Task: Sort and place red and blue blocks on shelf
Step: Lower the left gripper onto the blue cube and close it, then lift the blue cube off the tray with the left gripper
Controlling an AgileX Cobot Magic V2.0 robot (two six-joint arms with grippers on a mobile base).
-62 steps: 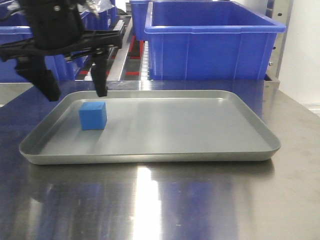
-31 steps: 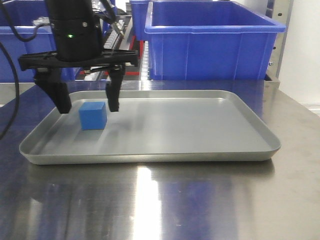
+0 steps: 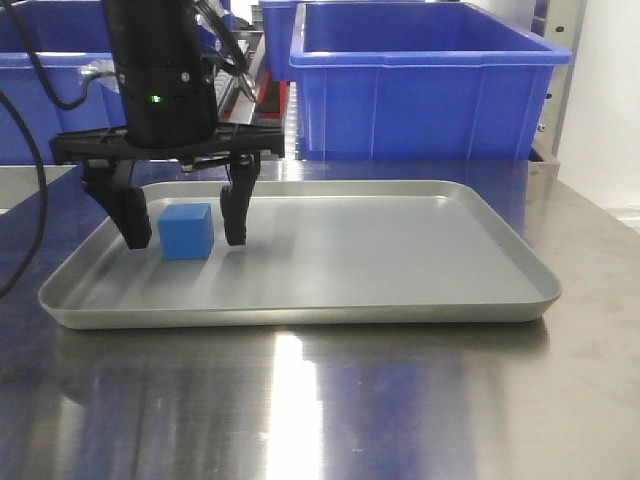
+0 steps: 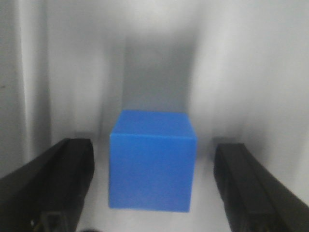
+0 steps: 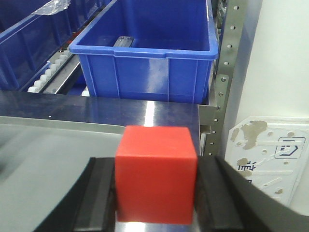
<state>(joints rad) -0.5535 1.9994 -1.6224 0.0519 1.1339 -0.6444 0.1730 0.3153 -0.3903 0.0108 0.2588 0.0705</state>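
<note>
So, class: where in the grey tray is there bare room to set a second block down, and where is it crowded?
Free: the tray floor from the blue block rightward to its right rim, and the tabletop strip in front of the tray. Crowded: the tray's left end, where the left gripper straddles the block.

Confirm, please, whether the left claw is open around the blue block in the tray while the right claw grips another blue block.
No: the right wrist view shows the right claw gripping a red block. The left claw is indeed open around the blue block in the tray.
</note>
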